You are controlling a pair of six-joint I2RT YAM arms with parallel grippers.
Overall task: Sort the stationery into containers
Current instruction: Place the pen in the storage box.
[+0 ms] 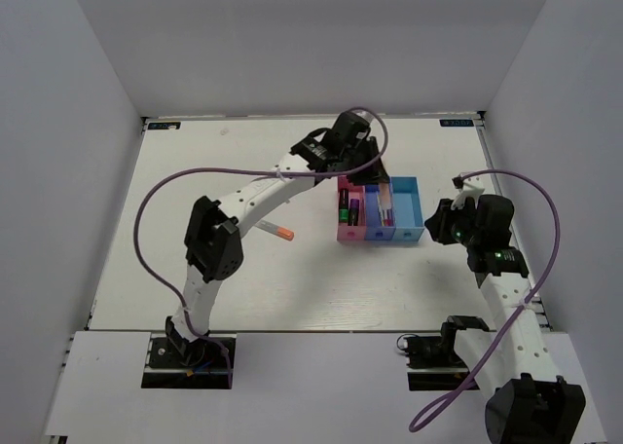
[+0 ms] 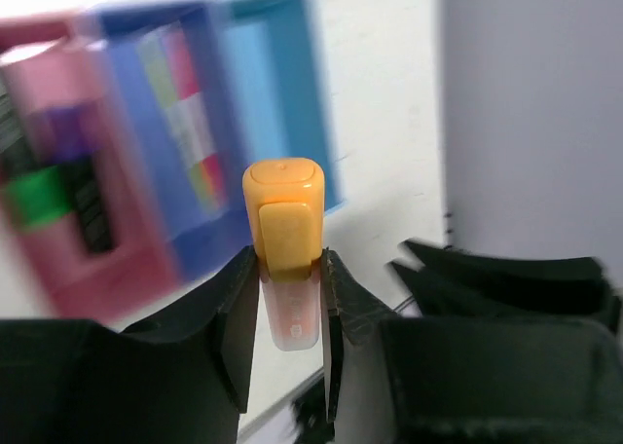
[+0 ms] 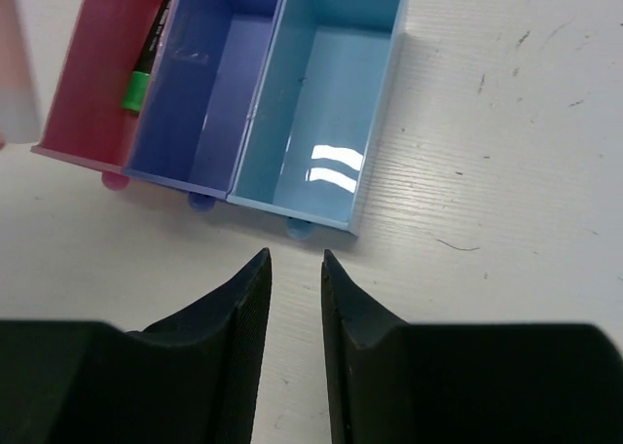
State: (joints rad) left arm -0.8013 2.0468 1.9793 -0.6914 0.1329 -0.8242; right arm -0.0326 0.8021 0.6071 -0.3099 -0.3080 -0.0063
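Note:
My left gripper (image 2: pixel 288 259) is shut on a short highlighter (image 2: pixel 283 203) with an orange cap and a pale pink body. It hovers over the far end of the containers (image 1: pixel 378 232), three joined bins in pink (image 2: pixel 92 269), blue-purple (image 2: pixel 131 93) and cyan (image 2: pixel 292 64). A black-green marker (image 3: pixel 144 66) and a purple marker (image 1: pixel 354 210) lie in the pink bin. Thin pens (image 1: pixel 385 205) lie in the blue-purple bin. Another orange-tipped highlighter (image 1: pixel 277 232) rests on the table left of the bins. My right gripper (image 3: pixel 294 257) stands narrowly open and empty, just short of the cyan bin (image 3: pixel 321 103).
White walls enclose the white table (image 1: pixel 292 288) on three sides. Purple cables (image 1: pixel 156 191) loop over both arms. The left arm's links (image 1: pixel 219 235) stretch across the table's left half toward the bins.

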